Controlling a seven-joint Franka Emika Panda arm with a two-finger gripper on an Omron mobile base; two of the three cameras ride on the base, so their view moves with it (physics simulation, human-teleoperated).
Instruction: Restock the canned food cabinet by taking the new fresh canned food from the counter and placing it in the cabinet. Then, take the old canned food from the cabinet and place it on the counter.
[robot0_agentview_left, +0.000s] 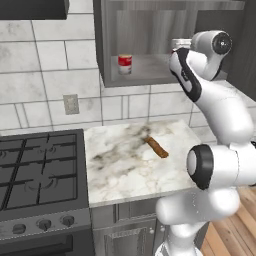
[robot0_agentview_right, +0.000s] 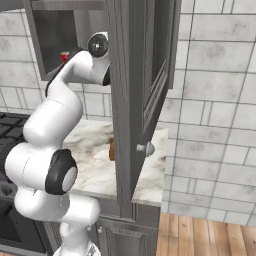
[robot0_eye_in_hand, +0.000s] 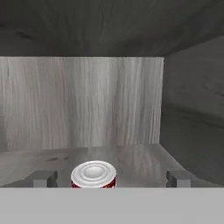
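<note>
Inside the cabinet, the gripper stood wide open around the new fresh canned food, its fingers apart from it; the can sat well back on the shelf. The old canned food stood toward the shelf's left end; a brown stick lay on the counter.

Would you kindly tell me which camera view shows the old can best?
The left base view: the old can stands in full sight on the cabinet shelf, red above, white below. The right base view shows a red sliver behind the arm, can unclear.

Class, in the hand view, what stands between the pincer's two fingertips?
The new can stands there on the cabinet shelf, clear of both fingertips, seen in the hand view.
</note>
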